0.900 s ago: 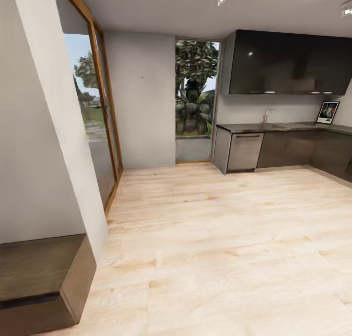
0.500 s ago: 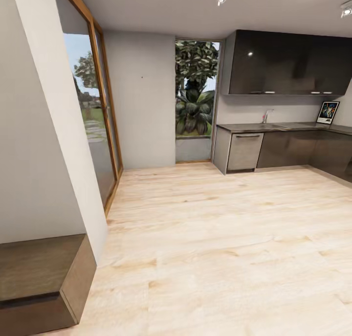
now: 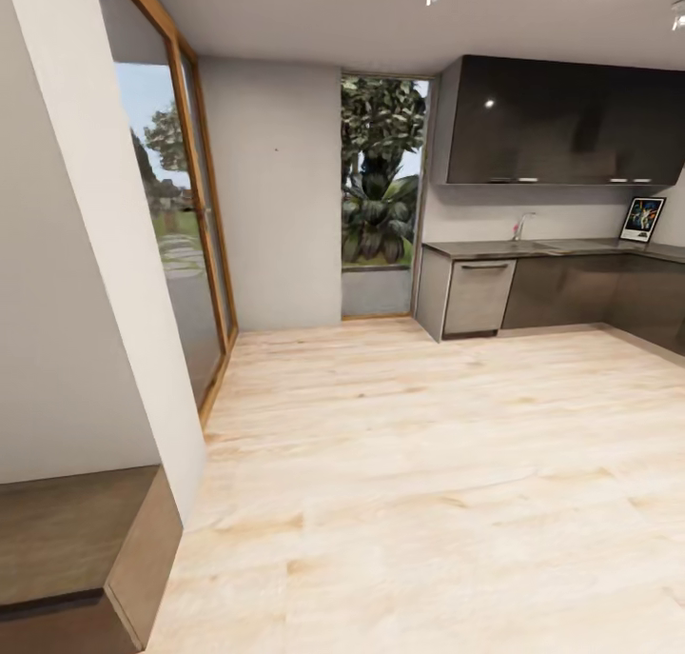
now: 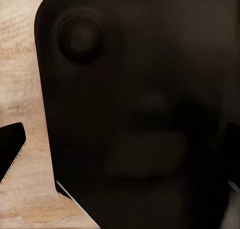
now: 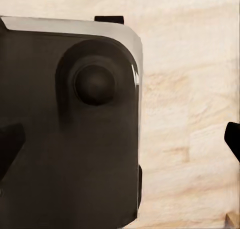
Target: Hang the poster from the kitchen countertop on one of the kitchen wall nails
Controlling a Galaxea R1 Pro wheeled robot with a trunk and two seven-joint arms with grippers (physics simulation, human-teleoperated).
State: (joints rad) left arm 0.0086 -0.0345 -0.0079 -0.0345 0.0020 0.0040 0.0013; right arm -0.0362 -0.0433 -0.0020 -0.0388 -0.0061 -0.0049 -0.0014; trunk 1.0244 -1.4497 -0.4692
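1. Pale wood floor spans the room; a brown bench sits near left.
2. Both wrist views show dark robot body over floor; gripper states cannot be told.
3. Far right, the poster stands upright on the kitchen countertop; a wall nail dots the far wall.

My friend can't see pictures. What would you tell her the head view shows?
A Star Wars poster stands on a dark kitchen countertop at the far right of a room with a pale wood floor. A tiny nail dots the grey wall between a glass door and a window with plants.
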